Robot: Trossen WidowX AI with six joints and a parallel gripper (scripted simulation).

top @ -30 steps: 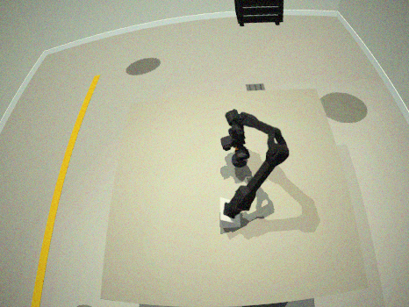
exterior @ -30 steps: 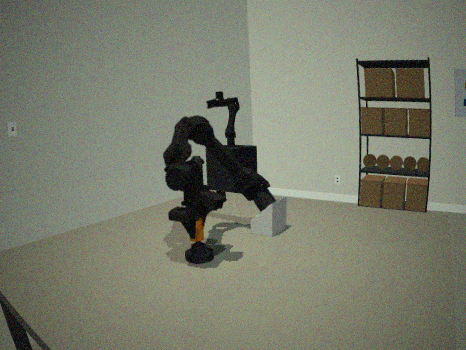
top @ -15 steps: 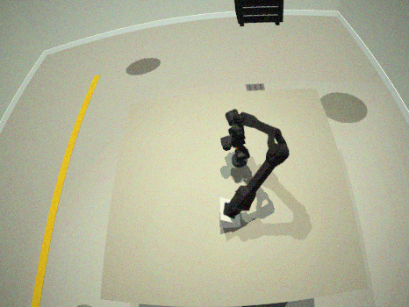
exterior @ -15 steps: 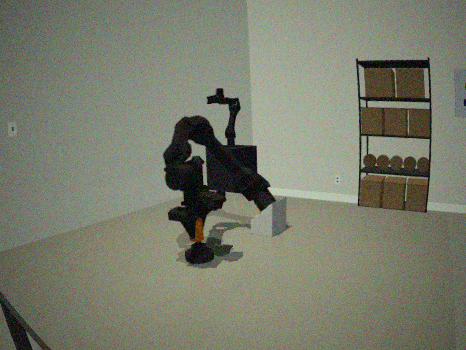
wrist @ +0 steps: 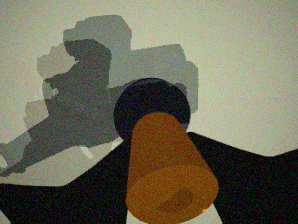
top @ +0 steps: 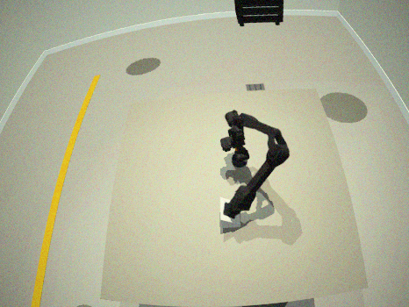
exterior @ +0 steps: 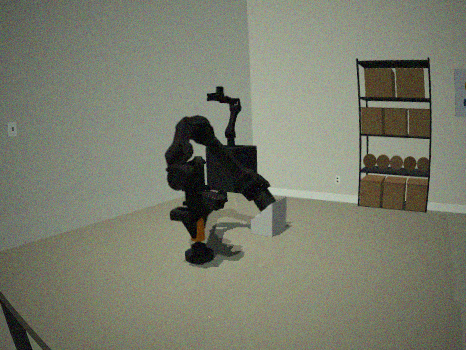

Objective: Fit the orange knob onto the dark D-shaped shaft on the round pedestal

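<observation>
The orange knob [exterior: 200, 231] [wrist: 165, 150] is upright between the fingers of my gripper [exterior: 198, 234] [wrist: 159, 141], which is shut on it. A small orange bit of it shows in the top view. The dark round pedestal [top: 240, 158] [exterior: 199, 256] [wrist: 150, 92] stands on the floor straight below the knob. In the exterior view the knob's lower end is above the pedestal's disc, at the top of the short dark shaft [exterior: 199, 245]. I cannot tell whether the shaft's tip is inside the hole. In the wrist view the knob hides the shaft. The flat sides are hidden.
The arm's pale base block [top: 225, 210] [exterior: 270, 220] stands behind the pedestal in the exterior view. The arm's shadows fall beside the pedestal. A shelf rack [exterior: 394, 136] with boxes and a dark cabinet [exterior: 240, 162] stand farther back.
</observation>
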